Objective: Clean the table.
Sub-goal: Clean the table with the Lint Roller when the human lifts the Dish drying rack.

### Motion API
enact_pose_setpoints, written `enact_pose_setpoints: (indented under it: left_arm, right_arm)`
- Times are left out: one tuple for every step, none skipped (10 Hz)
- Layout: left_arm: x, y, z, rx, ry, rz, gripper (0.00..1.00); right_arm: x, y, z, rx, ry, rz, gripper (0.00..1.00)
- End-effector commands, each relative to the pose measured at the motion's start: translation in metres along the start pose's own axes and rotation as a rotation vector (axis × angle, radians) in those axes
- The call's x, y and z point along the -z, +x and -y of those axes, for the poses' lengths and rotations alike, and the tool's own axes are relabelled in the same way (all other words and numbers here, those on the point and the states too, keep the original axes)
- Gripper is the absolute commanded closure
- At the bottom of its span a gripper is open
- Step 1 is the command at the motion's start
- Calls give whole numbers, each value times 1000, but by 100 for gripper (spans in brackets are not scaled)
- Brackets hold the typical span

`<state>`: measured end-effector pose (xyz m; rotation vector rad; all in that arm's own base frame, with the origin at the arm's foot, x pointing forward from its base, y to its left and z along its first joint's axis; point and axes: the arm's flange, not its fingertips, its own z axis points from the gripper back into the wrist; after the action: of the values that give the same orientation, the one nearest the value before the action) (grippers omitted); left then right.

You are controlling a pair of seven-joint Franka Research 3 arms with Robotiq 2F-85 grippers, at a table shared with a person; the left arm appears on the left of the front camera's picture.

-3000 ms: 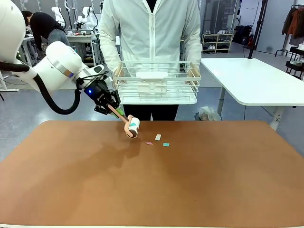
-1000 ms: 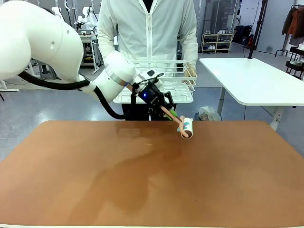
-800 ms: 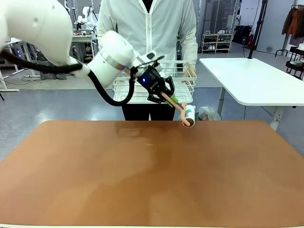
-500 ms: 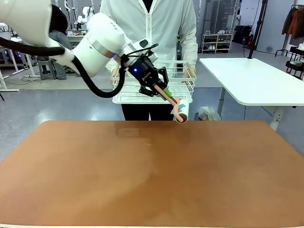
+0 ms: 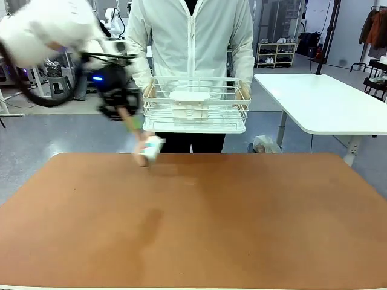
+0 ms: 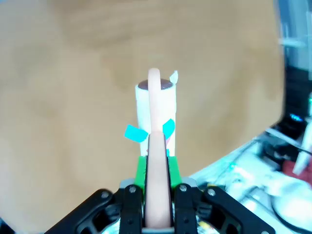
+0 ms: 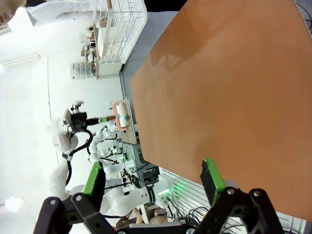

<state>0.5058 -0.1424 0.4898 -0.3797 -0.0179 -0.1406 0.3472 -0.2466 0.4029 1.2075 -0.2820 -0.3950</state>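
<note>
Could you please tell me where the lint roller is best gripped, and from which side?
By its slim peach handle, from the end away from the roll, as the left gripper holds it: the handle fits between the pads, while the roll is wider and carries paper scraps.

A workshop room is shown, with a smooth grey floor [image 5: 48, 136]. A white-topped table [image 5: 320, 103] with white legs is set at the right. A low shelf unit [image 5: 276, 54] is placed at the back. Garments [image 5: 375, 27] are hung at the far right. A crumpled bag [image 5: 265, 145] is seen on the floor near the table's leg.
</note>
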Motion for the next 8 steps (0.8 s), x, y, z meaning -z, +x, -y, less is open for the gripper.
enact_pose_setpoints:
  left_arm:
    - [-36,-41,-53,-119,177,-28,79]
    - [-49,-46,-82,-215,198,23,79]
    - [-56,-48,-95,-216,189,43,79]
    - [-62,-53,-98,-217,180,57,79]
    - [-62,-56,-97,-204,159,57,79]
    - [-68,-56,-117,-201,193,44,79]
    - [-68,-56,-117,-201,193,44,79]
    - [-68,-56,-117,-201,193,44,79]
  right_arm:
    - [1,-3,-2,-16,19,9,0]
    - [1,-3,-2,-16,19,9,0]
    - [1,-3,-2,-16,19,9,0]
    - [1,-3,-2,-16,19,9,0]
    - [1,-3,-2,-16,19,9,0]
    - [1,-3,-2,-16,19,9,0]
    - [1,-3,-2,-16,19,9,0]
    - [1,-3,-2,-16,19,9,0]
